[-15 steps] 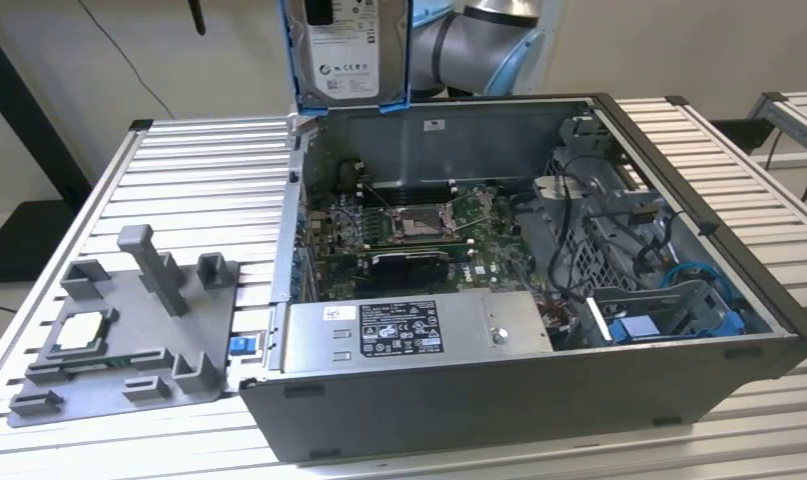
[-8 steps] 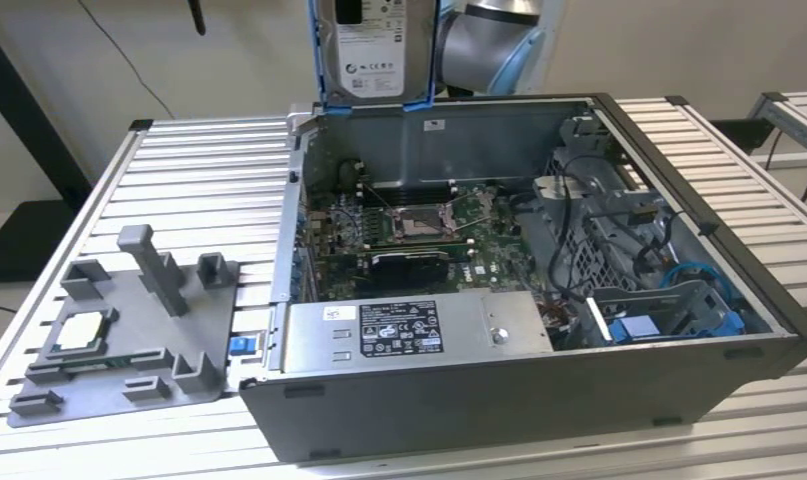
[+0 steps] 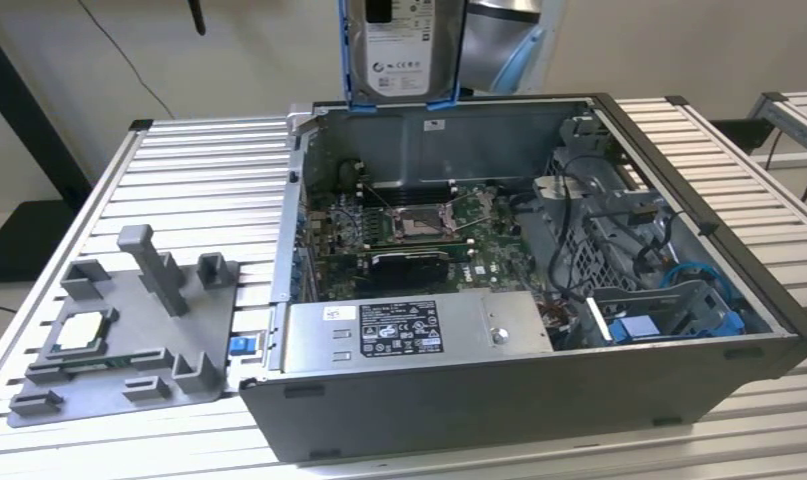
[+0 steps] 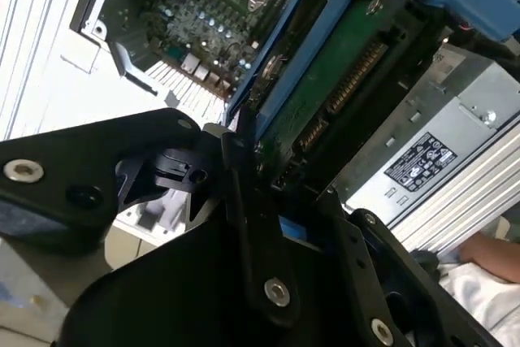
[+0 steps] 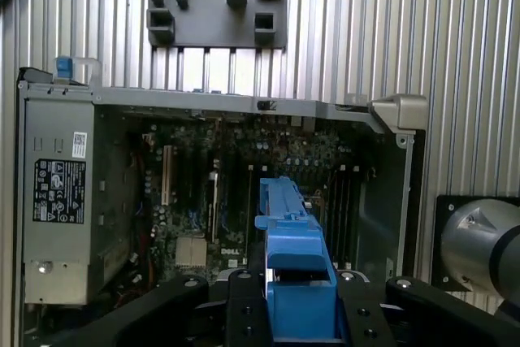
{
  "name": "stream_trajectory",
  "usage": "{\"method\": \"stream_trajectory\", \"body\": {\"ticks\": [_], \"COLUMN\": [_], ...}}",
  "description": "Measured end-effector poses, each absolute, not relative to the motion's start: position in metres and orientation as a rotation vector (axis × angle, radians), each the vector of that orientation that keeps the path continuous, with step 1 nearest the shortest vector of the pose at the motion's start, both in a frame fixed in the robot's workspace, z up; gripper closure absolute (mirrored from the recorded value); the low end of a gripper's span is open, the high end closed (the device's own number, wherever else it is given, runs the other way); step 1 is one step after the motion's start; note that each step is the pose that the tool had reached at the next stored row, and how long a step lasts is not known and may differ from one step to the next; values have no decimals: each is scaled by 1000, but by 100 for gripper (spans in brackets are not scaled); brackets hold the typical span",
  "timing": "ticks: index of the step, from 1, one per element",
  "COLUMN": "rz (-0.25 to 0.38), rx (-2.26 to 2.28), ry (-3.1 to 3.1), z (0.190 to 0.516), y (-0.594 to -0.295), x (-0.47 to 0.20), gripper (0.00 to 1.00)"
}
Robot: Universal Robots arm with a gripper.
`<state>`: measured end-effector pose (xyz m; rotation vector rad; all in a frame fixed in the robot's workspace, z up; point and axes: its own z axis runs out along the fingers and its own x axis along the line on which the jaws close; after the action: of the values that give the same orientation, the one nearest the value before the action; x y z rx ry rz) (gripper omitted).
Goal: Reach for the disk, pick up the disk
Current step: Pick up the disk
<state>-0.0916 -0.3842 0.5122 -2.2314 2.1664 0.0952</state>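
I see a ribbed aluminium bench (image 3: 203, 160) against a plain pale wall. On it: one open computer case (image 3: 537, 380) and one grey slotted stand (image 3: 136, 330) at its 9 o'clock. One disk (image 3: 400, 45), blue-framed, hangs upright in the air above the case's 12 o'clock wall. The gripper (image 5: 299, 302) has its jaws clamped on the disk's frame in both wrist views.
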Motion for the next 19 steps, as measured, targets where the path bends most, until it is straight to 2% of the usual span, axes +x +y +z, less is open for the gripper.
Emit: {"method": "stream_trajectory", "body": {"ticks": [19], "rz": [95], "rx": [-2232], "ry": [2167], "z": [512], "y": [-384], "x": [-31], "gripper": [100]}}
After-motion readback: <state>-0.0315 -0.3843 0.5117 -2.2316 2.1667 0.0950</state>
